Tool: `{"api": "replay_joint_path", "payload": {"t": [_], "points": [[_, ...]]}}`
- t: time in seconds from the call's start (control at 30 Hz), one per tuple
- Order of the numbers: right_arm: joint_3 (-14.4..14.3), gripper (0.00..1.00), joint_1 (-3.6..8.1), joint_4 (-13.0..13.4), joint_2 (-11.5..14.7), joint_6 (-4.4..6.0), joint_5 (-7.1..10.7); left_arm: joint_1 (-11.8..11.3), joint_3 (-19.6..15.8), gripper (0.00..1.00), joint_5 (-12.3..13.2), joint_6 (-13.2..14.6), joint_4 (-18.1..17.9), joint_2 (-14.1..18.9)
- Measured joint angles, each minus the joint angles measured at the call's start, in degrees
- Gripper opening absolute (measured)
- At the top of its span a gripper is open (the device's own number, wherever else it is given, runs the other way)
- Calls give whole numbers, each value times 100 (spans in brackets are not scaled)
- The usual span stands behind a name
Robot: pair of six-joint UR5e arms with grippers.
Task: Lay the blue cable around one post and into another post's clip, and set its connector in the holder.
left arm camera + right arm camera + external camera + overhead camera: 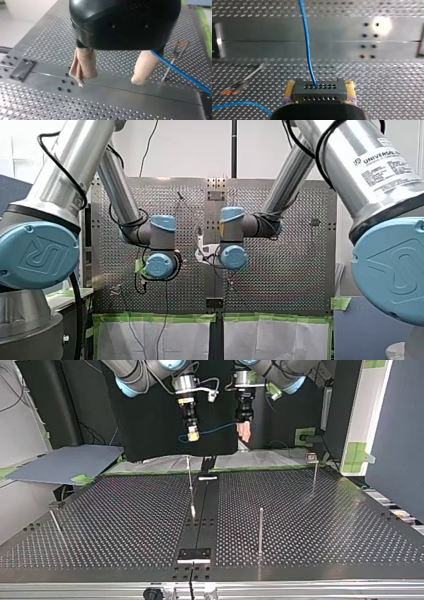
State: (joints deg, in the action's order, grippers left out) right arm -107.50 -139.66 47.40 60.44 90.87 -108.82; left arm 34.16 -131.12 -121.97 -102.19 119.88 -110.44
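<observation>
As I judge it, the work is at the carrying step, and nothing of the routing is done yet. My right gripper [319,93] pinches the black connector [319,86] between its yellow pads, and the blue cable [307,42] leaves the connector and runs away ahead of the gripper. In the top view both grippers hang in the upper centre of the frame, well above the perforated table [325,525], and the cable sags in the air between them. My left gripper [110,80] has its beige fingers spread apart with nothing between them. The cable passes just beside the outer side of one finger, and I cannot tell if it touches. A bare post [260,530] stands free right of the lower centre, and a post with a small head [314,466], perhaps the clip, in the upper right. The next move, I think, calls for lowering the cable beside one post and bending it around, with the connector firmly held
</observation>
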Motion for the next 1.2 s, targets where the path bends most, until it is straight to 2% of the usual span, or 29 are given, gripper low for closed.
{"api": "replay_joint_path", "payload": {"t": [0.13, 0.33, 0.43, 0.57, 0.7, 0.87, 1.07, 1.2], "points": [[40, 1, 70, -231, 232, 82, -4, -10, 6, 100, -7, -105, 228, 225], [85, 1, 181, -587, 588, 77, 60, -42, 28, 100, 77, -257, 560, 559], [172, 1, 201, -774, 776, 33, 144, -64, 117, 100, 106, -304, 749, 748], [392, 1, 207, -1037, 1039, -97, 357, -84, 312, 100, 146, -396, 1012, 1010], [616, 1, 207, -1270, 1270, -182, 504, -96, 516, 100, 281, -512, 1233, 1232], [902, 1, 212, -1557, 1558, -173, 646, -162, 756, 100, 419, -749, 1509, 1505], [1198, 1, 214, -1852, 1853, -163, 675, -294, 862, 100, 443, -1012, 1805, 1805], [1363, 1, 215, -2062, 2042, -156, 676, -396, 934, 100, 443, -1070, 1993, 1992]]}}
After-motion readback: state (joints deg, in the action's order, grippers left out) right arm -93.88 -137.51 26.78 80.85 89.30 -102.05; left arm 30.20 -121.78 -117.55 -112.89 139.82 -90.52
